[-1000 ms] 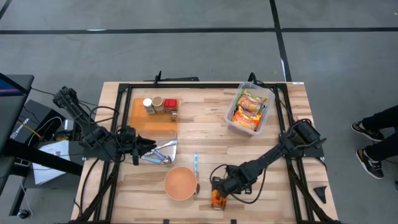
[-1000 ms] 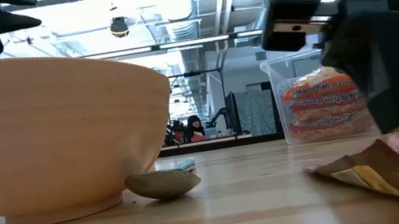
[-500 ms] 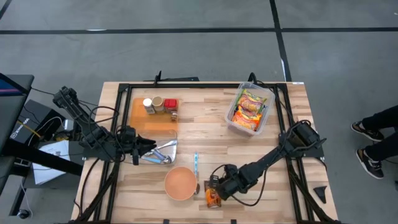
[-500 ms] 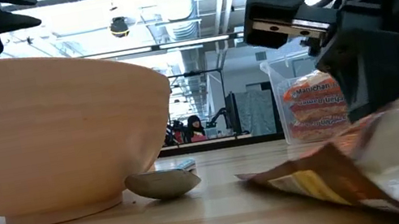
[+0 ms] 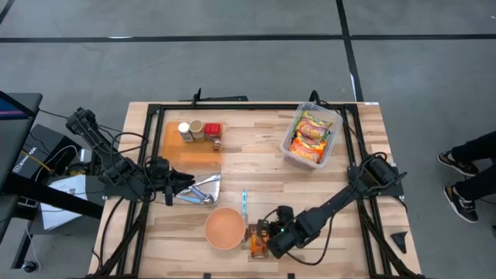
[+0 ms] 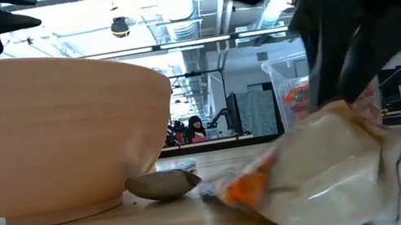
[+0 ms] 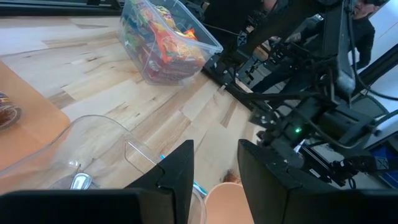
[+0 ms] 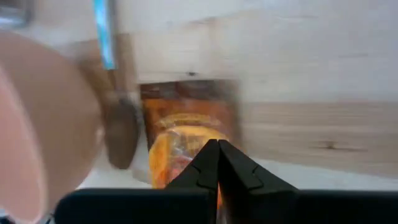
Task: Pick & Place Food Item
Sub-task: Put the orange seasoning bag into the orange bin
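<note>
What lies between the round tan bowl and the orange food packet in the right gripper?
In the high view, a spoon with a light-blue handle lies between the round tan bowl and the orange food packet, which the right gripper pinches shut.

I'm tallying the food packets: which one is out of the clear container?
The orange packet lying on the table beside the bowl, pinched by the right gripper. The other packets sit inside the clear container at the far right.
</note>
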Available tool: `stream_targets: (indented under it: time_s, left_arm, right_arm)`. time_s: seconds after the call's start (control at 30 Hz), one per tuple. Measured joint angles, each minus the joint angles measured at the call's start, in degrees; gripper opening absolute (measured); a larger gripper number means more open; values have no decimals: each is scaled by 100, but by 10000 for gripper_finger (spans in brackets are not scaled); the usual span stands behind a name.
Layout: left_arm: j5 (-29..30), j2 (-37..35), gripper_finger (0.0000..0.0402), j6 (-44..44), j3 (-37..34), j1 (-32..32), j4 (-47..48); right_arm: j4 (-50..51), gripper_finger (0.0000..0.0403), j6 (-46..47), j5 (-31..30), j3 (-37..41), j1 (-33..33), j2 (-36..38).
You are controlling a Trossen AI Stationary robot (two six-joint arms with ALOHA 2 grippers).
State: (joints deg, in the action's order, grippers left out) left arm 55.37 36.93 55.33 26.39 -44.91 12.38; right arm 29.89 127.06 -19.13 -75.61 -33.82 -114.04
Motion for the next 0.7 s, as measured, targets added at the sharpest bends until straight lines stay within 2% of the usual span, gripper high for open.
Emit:
stream_targets:
  time_s: [0.27,0.43,0.53,0.7]
  left_arm:
    - [-29,-2,118,2,0,0,-2]
    - [-30,-2,118,2,0,0,-2]
    - [-30,0,118,2,0,0,-2]
    - [-32,-1,118,2,0,0,-2]
  right_arm:
    - [1121,0,-289,47,-745,-107,22]
    - [962,4,-800,21,-883,-177,31]
    - [704,24,-1087,127,-883,-169,31]
    - [627,92,-1156,402,-885,-101,31]
